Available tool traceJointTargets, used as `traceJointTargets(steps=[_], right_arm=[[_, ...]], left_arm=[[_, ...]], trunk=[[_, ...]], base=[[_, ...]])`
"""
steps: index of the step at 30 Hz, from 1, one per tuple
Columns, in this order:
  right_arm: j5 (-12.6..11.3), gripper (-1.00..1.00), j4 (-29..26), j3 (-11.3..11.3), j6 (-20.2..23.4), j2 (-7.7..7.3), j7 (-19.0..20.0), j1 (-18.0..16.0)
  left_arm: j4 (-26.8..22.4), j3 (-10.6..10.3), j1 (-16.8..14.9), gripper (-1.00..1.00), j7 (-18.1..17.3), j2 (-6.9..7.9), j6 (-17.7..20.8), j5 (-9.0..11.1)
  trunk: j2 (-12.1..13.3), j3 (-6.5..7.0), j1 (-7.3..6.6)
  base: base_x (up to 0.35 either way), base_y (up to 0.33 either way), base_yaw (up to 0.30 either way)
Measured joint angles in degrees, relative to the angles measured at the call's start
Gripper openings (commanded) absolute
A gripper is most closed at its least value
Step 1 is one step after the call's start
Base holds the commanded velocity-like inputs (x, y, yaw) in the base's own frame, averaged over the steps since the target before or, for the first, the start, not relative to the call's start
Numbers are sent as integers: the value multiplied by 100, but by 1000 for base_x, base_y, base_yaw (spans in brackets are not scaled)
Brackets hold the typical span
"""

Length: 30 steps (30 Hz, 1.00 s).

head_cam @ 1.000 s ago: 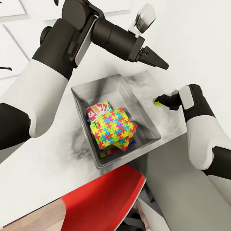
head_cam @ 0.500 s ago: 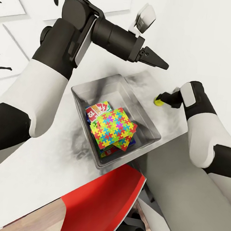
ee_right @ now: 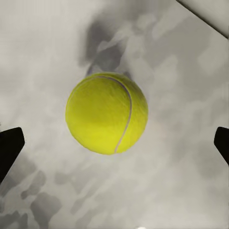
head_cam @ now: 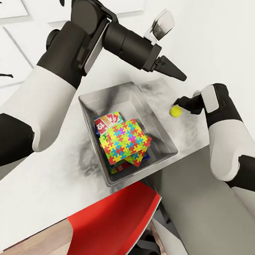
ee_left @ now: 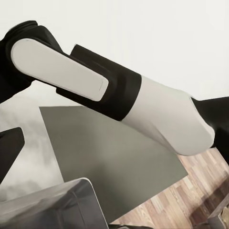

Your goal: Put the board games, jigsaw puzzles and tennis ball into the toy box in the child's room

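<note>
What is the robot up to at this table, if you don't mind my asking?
It is collecting toys into the toy box on the table. The jigsaw puzzles and board games already lie inside. The right gripper, open, hovers beside the tennis ball, which rests on the table ungrasped. The left gripper is poised above the box.

Toy box (head_cam: 162,135): pale grey tray on the table (head_cam: 39,189), holding two stacked multicoloured jigsaws (head_cam: 127,140) over board games (head_cam: 106,120). Tennis ball (head_cam: 176,111): yellow-green, on the table just beside the box, outside it.
</note>
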Motion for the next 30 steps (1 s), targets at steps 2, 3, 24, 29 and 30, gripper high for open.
traceJointTargets(steps=[2, 3, 24, 29, 30], right_arm=[[0, 100, 4, 1, -6, 33, 0, -8], [3, 100, 5, 1, -7, 42, 0, -10], [13, 100, 0, 1, -7, 106, -4, -115], [13, 100, 0, 6, -1, 106, -5, -202], [13, 100, 0, 5, 1, 106, -6, -209]], left_arm=[[0, -5, 1, 100, 0, 0, 0, 0], [-2, -6, 0, 100, 0, 0, 0, 0], [-9, -19, -2, 100, -8, 0, 0, 8], [-16, -19, 0, 100, -9, 0, 0, 8], [-16, -19, 1, 100, -9, 0, 0, 8]], trunk=[[0, 0, 0], [0, -1, 0], [1, -156, 0], [0, -203, 0], [1, -212, 0]], base=[[0, 0, 0], [0, 0, 0], [0, 0, 0], [0, 0, 0], [0, 0, 0]])
